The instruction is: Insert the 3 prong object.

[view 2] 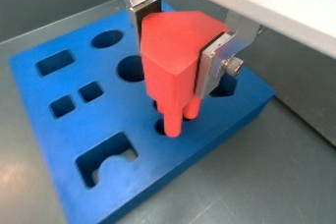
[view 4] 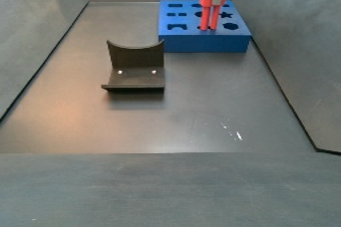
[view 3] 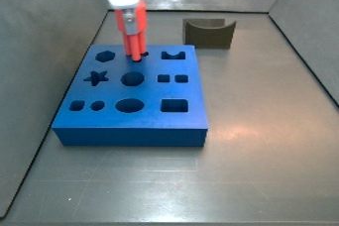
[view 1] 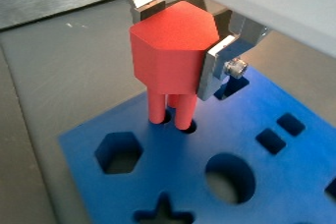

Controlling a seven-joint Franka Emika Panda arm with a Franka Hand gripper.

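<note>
The gripper [view 1: 184, 46] is closed on the blocky top of the red piece [view 1: 171, 56], its silver fingers [view 1: 221, 56] pressing the piece from two sides, and it holds the piece upright over the blue block [view 3: 133, 101].

The surface [view 4: 173, 112] carries the block near its far edge in a side view, in the corner area. The dark olive notch block [view 4: 134, 69] lies close to it, nearer the middle of the surface, untouched.

Progress, judged from this: the pick-up is done and the insertion looks begun but not finished. In both wrist views the prongs [view 2: 175, 120] reach down to the block's top face, at a hole near one edge of the block, and their tips seem to be entering it. Most of the prong length is above the face, so the piece is not seated. What remains is to push it straight down until the blocky top meets the block, then let go.

The piece hangs directly below the gripper, gripped at its top, prongs pointing down.
</note>
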